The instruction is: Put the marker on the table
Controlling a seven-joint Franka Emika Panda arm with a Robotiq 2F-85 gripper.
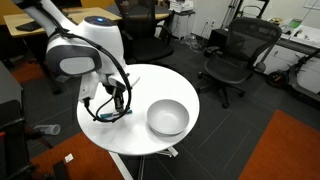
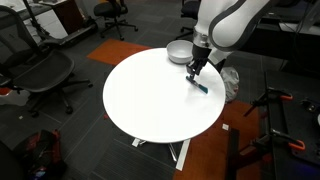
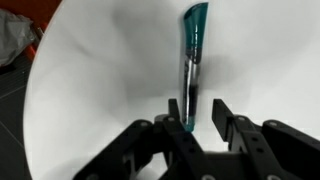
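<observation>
Pincer [image 3: 197,110] hangs low, jaws parted, straddling the marker's [image 3: 193,45] dark end. The marker lies flat on the table [image 3: 90,90], so it looks let go, job likely done.

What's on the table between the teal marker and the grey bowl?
Nothing: in an exterior view, only bare round white table separates the slim teal marker from the round grey bowl.

Both exterior views look down from high up at your round table [image 1: 160,85] [image 2: 150,100] (they share its whole top), from different sides. Your wrist view sits very close, looking down past the gripper [image 3: 196,112] at a bit of that same table.
</observation>
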